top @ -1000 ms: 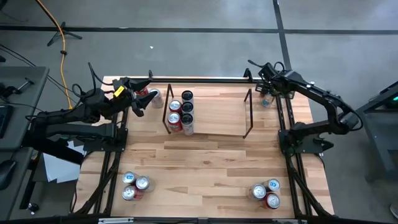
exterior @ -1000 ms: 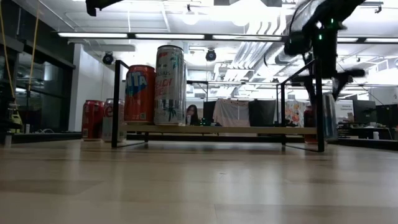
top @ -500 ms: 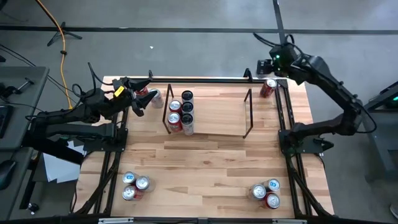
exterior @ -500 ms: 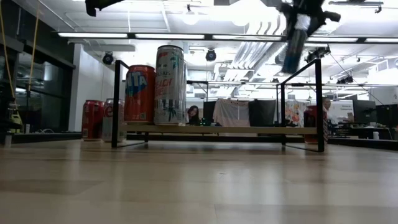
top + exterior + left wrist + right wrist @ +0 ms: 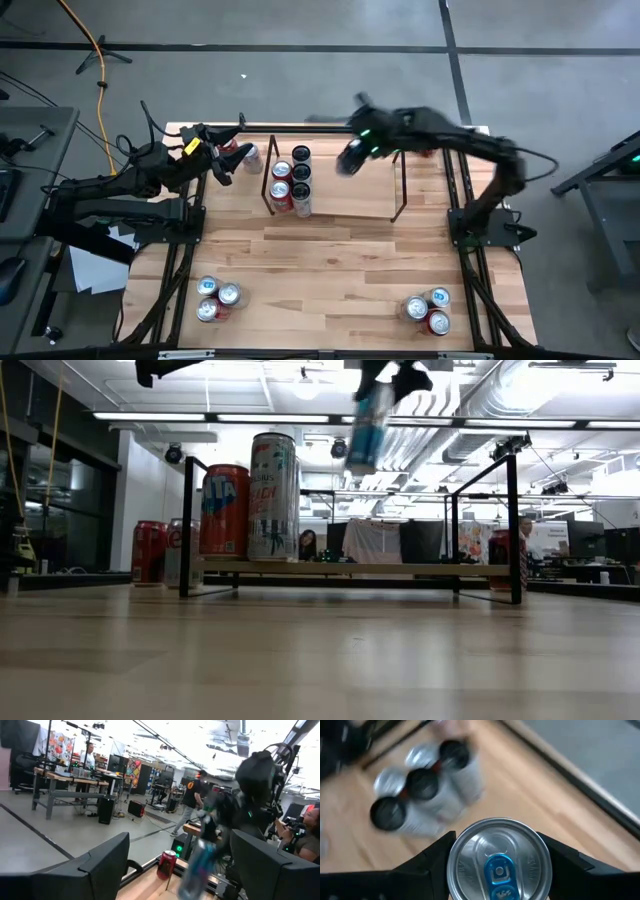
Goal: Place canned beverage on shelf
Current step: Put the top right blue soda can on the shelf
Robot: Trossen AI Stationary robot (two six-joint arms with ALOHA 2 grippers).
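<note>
The right gripper [image 5: 495, 870] is clamped on a silver-topped beverage can [image 5: 496, 861], holding it upright in the air above the shelf [image 5: 392, 185], about midway along the shelf's length; in the low view the can [image 5: 368, 415] looks bluish, though blurred. Several cans [image 5: 291, 182] stand on the shelf's left end. The left gripper [image 5: 222, 157] waits near the table's [image 5: 330, 260] far-left corner, fingers spread and holding nothing, beside two cans [image 5: 240, 152] there.
</note>
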